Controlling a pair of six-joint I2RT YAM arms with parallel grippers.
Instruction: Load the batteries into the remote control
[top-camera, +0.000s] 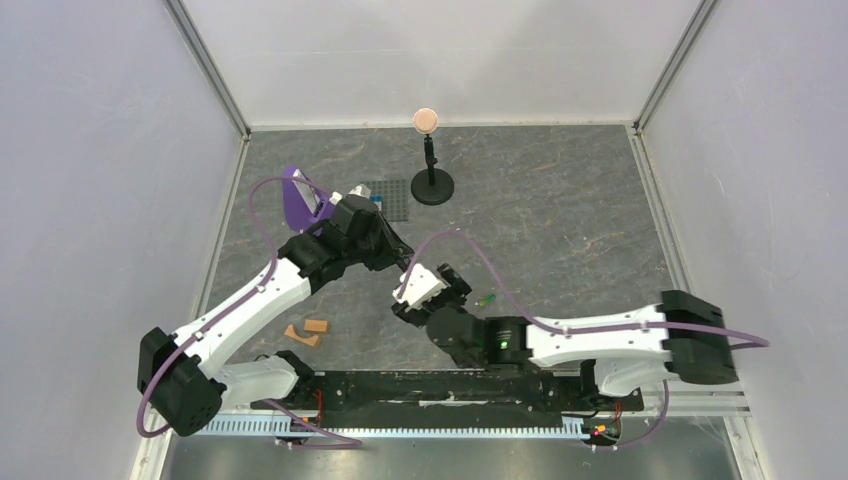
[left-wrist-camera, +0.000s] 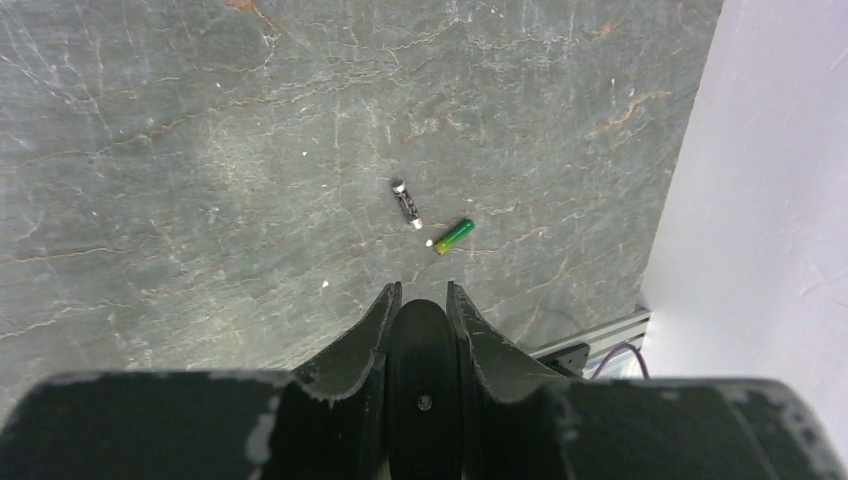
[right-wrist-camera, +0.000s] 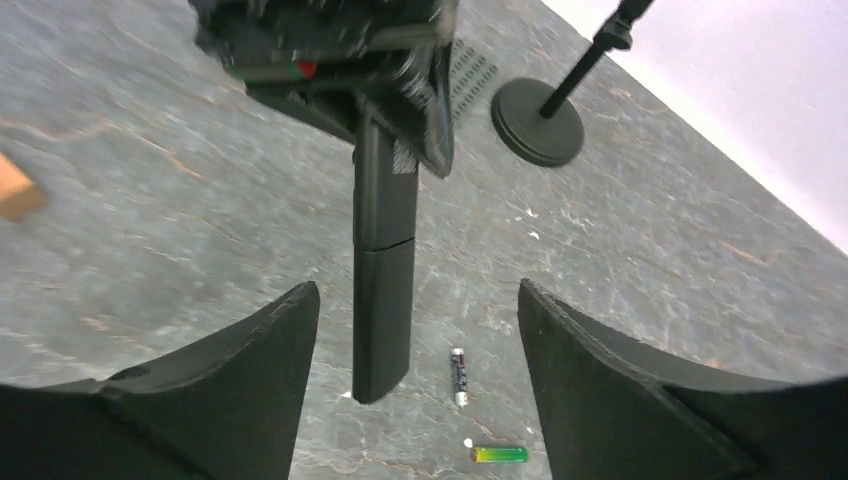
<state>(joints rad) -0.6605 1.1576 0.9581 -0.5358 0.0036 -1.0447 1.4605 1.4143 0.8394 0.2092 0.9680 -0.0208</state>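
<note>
Orange-tan blocks (top-camera: 308, 330) lie nearest the bases, on the left of the table (top-camera: 560, 220), out of play. Moving out, here's the right gripper (right-wrist-camera: 415, 288): fingers spread wide, gripping nothing. The remote control (right-wrist-camera: 384, 260) shows in the gap between them without touching either pad.

Just beside that gripper, flat on the stone top, are the two cells. The green battery (right-wrist-camera: 499, 454) lies crosswise in the right wrist view. The dark battery (right-wrist-camera: 459, 375) runs lengthwise, light tip toward the green one, the two close but apart.

Further out, the left gripper (left-wrist-camera: 420, 292) is clamped on the remote, holding it off the table. Its long axis is steeply upright and its free end hangs down near the dark battery. At the far end sit a studded baseplate (top-camera: 392, 197) and a small black stand (top-camera: 432, 186), both idle.

My read: the right arm is both free and nearer, with the cells just below and ahead of its fingers. The dark one already lies square to the pads' closing line. The green one lies along that line, so picking it would likely want a wrist turn.
</note>
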